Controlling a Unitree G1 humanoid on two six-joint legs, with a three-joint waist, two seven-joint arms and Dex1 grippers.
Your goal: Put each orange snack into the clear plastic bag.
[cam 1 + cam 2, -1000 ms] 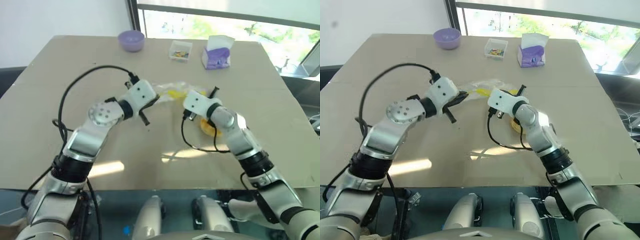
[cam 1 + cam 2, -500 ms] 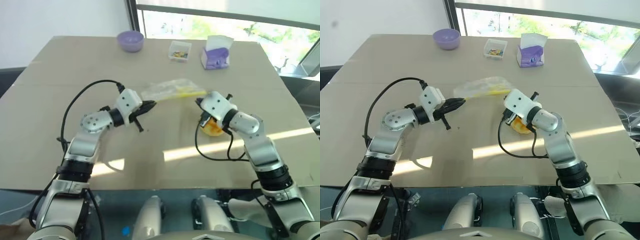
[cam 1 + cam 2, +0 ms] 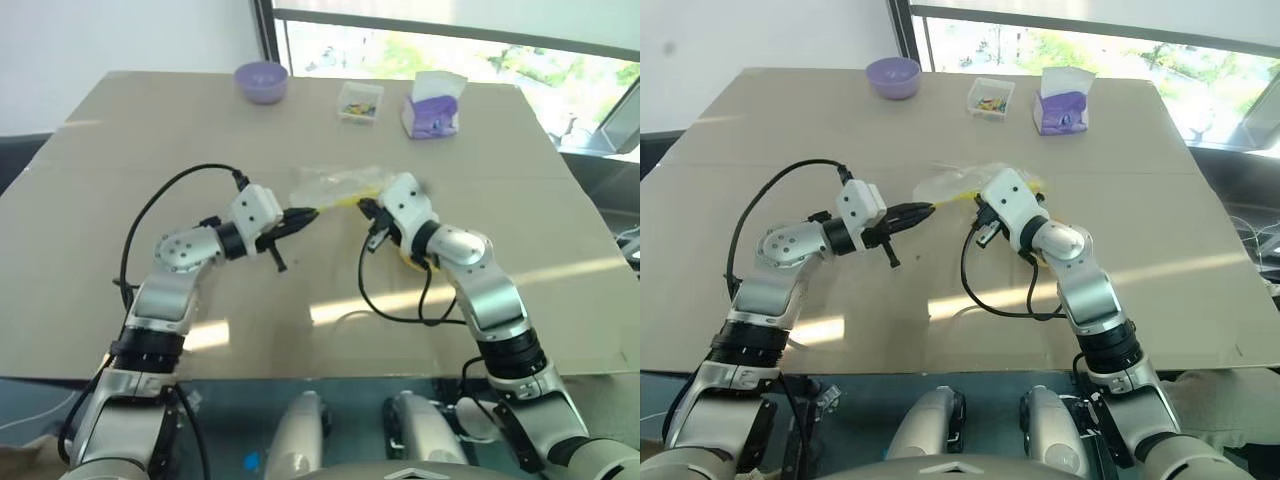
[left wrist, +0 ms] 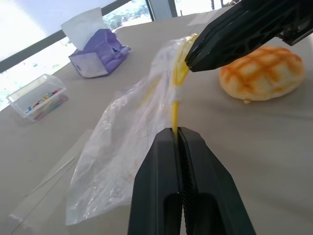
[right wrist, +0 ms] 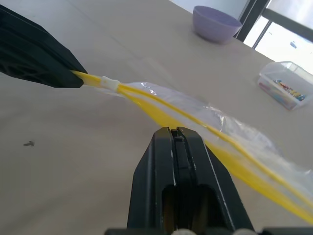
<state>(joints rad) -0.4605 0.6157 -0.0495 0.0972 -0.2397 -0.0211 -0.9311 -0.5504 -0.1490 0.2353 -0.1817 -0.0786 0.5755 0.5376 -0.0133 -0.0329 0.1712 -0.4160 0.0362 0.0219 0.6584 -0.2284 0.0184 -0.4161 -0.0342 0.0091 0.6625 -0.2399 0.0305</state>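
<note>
In the middle of the counter [image 3: 120, 180], you had the bag [image 3: 335, 186] held up by its yellow strip [image 4: 175, 90]. Your left hand [image 3: 310, 213] was pinched shut on one end of the strip. Your right hand [image 3: 366, 207] was pinched shut on the strip too, a bit further along. Both hands pointed toward each other, close together, with a short piece of strip between them. The rest of the bag hung down and trailed on the counter.

The bun [image 4: 261, 72] sat on the counter just beside your right hand, not in the bag yet. It was half hidden under your right arm in the head views.

I think the step here was to open the bag's mouth. To do that well, each hand should hold only one side of the strip, so pulling apart splits the seal. I could not tell if your right hand had one side or both. If it had both, pulling would only stretch the bag. Pull slowly and gently, so the thin plastic does not slip out or tear. Keep the mouth facing the bun, so the bun has a short way to go.
</note>
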